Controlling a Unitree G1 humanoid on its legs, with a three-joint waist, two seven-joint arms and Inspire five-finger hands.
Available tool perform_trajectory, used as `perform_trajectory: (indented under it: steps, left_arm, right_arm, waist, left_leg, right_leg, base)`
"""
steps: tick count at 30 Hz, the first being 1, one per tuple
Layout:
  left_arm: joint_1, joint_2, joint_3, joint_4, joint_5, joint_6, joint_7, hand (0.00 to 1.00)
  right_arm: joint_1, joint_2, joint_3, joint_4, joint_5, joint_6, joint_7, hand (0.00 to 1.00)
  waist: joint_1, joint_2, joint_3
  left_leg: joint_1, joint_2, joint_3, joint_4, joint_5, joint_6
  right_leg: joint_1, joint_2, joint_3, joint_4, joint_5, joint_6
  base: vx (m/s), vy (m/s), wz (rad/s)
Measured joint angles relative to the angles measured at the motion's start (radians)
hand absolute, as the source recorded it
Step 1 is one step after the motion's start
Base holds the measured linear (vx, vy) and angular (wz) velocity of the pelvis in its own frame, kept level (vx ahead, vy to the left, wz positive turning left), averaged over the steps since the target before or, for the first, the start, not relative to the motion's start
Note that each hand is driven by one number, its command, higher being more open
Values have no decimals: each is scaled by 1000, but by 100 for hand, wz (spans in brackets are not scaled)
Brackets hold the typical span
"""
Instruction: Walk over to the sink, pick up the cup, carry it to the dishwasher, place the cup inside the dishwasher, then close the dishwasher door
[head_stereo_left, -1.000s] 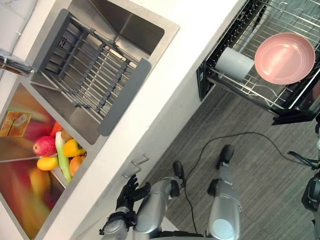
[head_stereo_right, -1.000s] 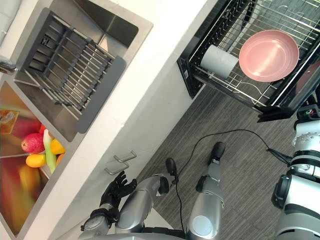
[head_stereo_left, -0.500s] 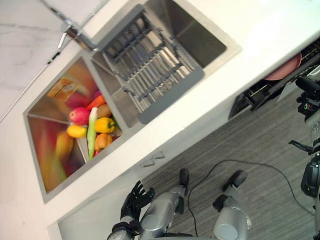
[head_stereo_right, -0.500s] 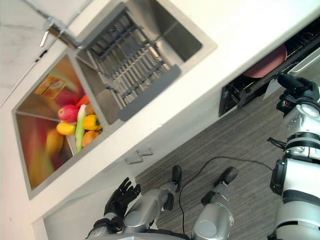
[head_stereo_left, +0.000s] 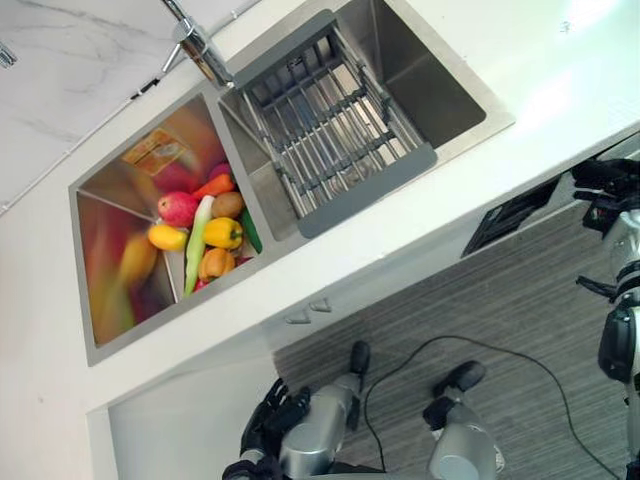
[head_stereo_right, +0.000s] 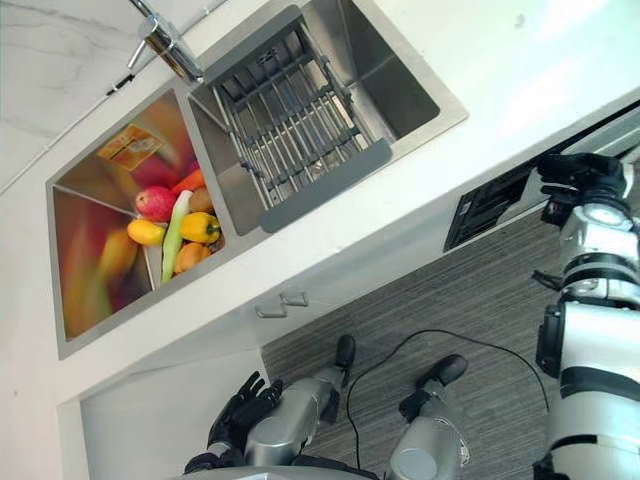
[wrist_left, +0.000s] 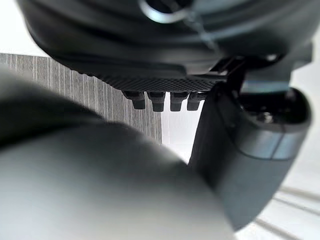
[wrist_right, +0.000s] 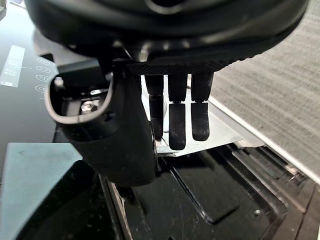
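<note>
- Sink (head_stereo_left: 440, 82), set in the white tabletop (head_stereo_left: 560, 70): one basin holds fruit and vegetables (head_stereo_left: 205, 235), the other a grey rack (head_stereo_left: 335, 120).
- Dishwasher (head_stereo_right: 490, 205): dark under the tabletop's edge; the cup's place cannot be told.
- Right robot hand (head_stereo_right: 575, 172): beside the dishwasher, fingers straight, empty.
- Left robot hand (head_stereo_right: 238, 412): low, relaxed, empty.

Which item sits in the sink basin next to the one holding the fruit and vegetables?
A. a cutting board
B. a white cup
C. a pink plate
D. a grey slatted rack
D: a grey slatted rack spans the sink basin beside the one that holds the fruit and vegetables.
</note>
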Motion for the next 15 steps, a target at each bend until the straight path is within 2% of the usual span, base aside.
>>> perform_trajectory:
  steps: [1,3,4,6,7,9,10,12,15]
  left_arm:
    - [0,4,5,4,0,1,2,100]
    - [0,21,39,16,-2,17,1,100]
    - [1,26,49,23,-5,25,0,100]
    - [0,27,113,34,-23,61,-1,100]
    - [0,26,133,34,-24,67,-2,100]
    - [0,28,214,53,-32,89,2,100]
    - [1,29,233,59,-35,91,4,100]
    - [0,51,270,77,-42,112,14,100]
    - [-3,69,282,75,-44,124,36,100]
  right_arm:
    - [62,44,-14,-52,18,-36,2,100]
    - [296,257,-31,-159,59,-137,10,100]
    - [348,315,-31,-160,61,-153,9,100]
    - [550,507,-30,-122,48,-206,8,100]
    - [597,539,-30,-100,46,-216,8,100]
    - [752,612,-35,21,-2,-241,3,100]
    - [763,614,-52,30,-18,-242,-8,100]
    - [829,613,-75,44,-121,-313,-41,100]
    - [871,617,-73,44,-264,-320,-66,100]
  waist:
    - [0,-10,-5]
    - [1,-61,-39]
    - [2,-76,-53]
    - [-1,-121,-80]
    - [-3,-133,-87]
    - [-15,-184,-119]
    - [-15,-199,-125]
    - [-47,-246,-154]
    - [-48,-291,-194]
  left_leg:
    - [1,10,2,-1,-3,-7]
    - [15,45,21,-2,-21,-32]
    - [18,51,28,-3,-26,-37]
    - [50,64,63,-6,-49,-42]
    - [55,65,73,-5,-55,-41]
    - [77,60,111,-5,-77,-34]
    - [84,58,128,-4,-81,-33]
    - [119,49,138,-4,-94,-24]
    - [148,45,148,-5,-102,-19]
  right_leg:
    - [5,16,0,-17,4,-4]
    - [22,67,14,-61,15,-19]
    - [25,76,19,-71,15,-19]
    - [41,91,48,-77,7,-12]
    - [42,90,57,-77,6,-10]
    - [44,84,93,-77,6,-8]
    - [41,82,108,-78,9,-4]
    - [72,71,116,-79,9,4]
    - [94,67,126,-83,7,11]
  base:
    - [30,-184,-19]
    - [70,-168,-22]
    - [115,-119,-27]
    - [136,-32,-37]
    - [122,49,-43]
    - [126,102,-49]
    - [115,123,-42]
    - [71,97,-15]
    - [32,76,-7]
